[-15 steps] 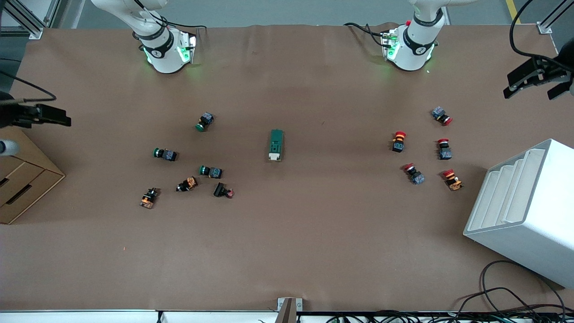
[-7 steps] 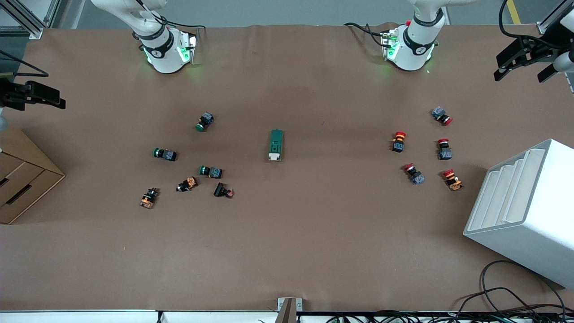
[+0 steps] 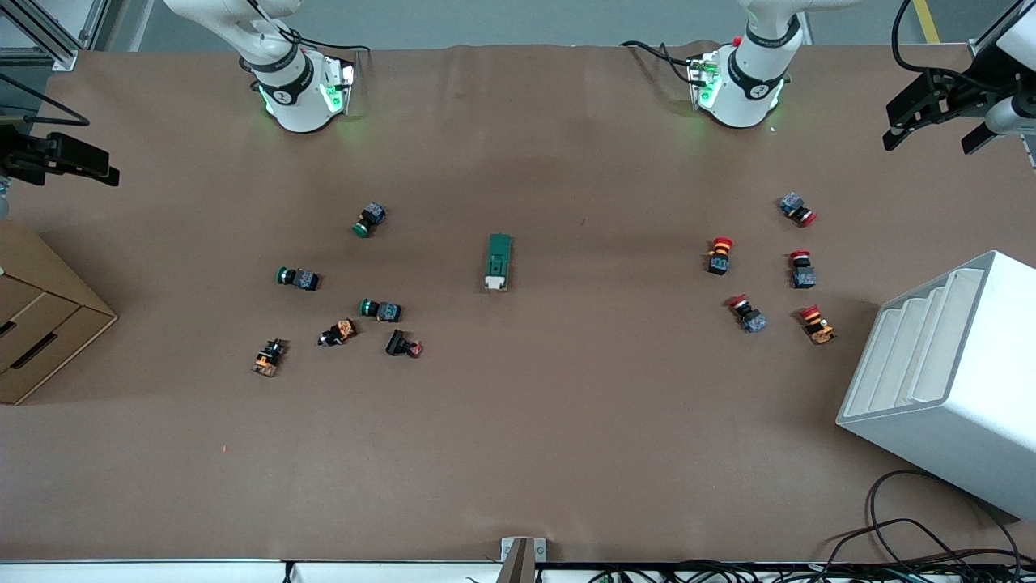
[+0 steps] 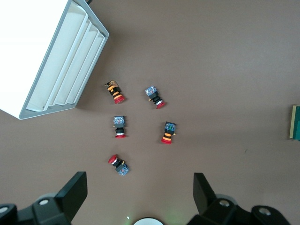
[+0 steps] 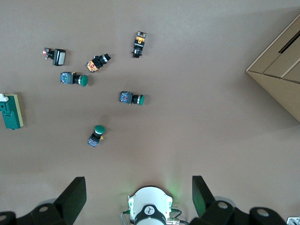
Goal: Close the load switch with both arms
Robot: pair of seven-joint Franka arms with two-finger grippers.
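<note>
The load switch (image 3: pixel 498 261) looks small, light and rigid, likely to slide on the desk (image 3: pixel 566 421), so one tool should pinch its green sides while the other presses the white lever; both the left tool (image 4: pixel 140 197) and the right tool (image 5: pixel 139 194) are high with fingers apart.

I cannot read any text, label, brand name or number in these views. One robot base (image 3: pixel 301 91) carries a small round white mark on its black band, but I cannot make out what it shows. The load switch (image 3: pixel 498 261), the pushbuttons (image 3: pixel 371 219), the white rack (image 3: pixel 947 376) and the cardboard box (image 3: pixel 40 316) show no writing that I can read.
</note>
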